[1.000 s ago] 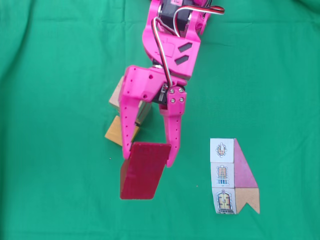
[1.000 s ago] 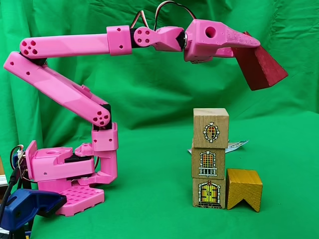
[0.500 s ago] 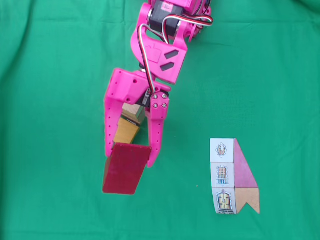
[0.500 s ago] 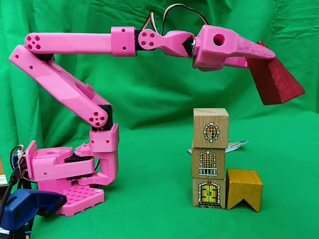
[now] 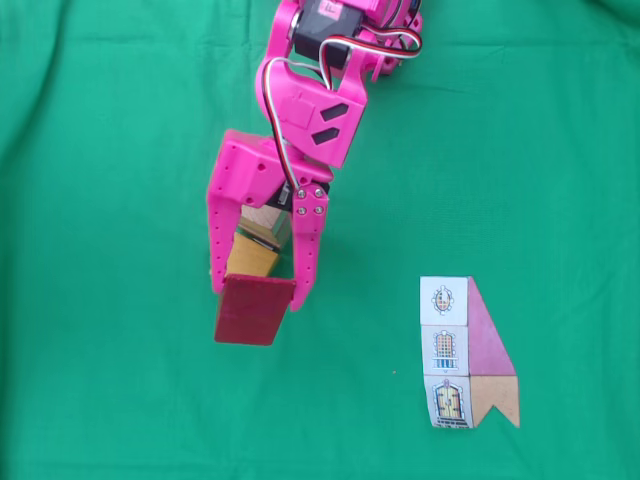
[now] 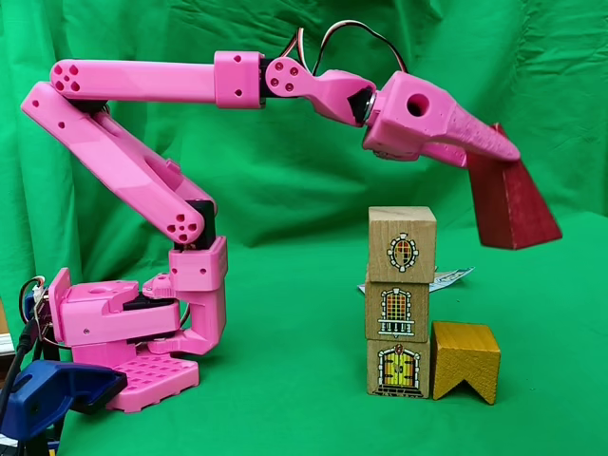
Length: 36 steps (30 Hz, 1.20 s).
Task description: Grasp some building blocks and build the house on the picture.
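Note:
My pink gripper (image 5: 258,293) is shut on the dark red wedge (image 5: 255,310) and holds it in the air. In the side-on fixed view the gripper (image 6: 499,155) tilts downward, and the wedge (image 6: 511,204) hangs to the right of the top tan cube (image 6: 402,243), above the orange-yellow notched block (image 6: 464,359). Three tan cubes printed with windows and a door stand stacked as the house (image 6: 400,313), with the orange block touching the lowest cube on its right. From above, the stack (image 5: 262,222) and the orange block (image 5: 250,260) show between the fingers. The picture (image 5: 466,352) lies flat at the lower right.
Green cloth (image 5: 100,300) covers the table and rises as a backdrop. The arm's pink base (image 6: 128,332) stands at the left with a blue clamp (image 6: 52,391) in front of it. A corner of the card (image 6: 448,277) peeks out behind the stack.
The gripper has pitched downward and the wedge has come lower, from above the stack's top to beside the top cube. Seen from above, it has shifted left over the blocks.

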Each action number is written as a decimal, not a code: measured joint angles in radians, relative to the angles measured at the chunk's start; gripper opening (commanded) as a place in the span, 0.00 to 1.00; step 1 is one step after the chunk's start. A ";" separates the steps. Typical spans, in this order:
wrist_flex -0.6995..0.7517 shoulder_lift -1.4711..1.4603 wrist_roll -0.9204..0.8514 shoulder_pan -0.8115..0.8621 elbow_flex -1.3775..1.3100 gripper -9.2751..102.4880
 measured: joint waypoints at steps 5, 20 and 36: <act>0.069 0.000 0.000 0.000 0.000 0.30; 0.137 0.000 0.005 0.066 -0.002 0.30; 0.141 0.000 0.006 0.114 -0.002 0.30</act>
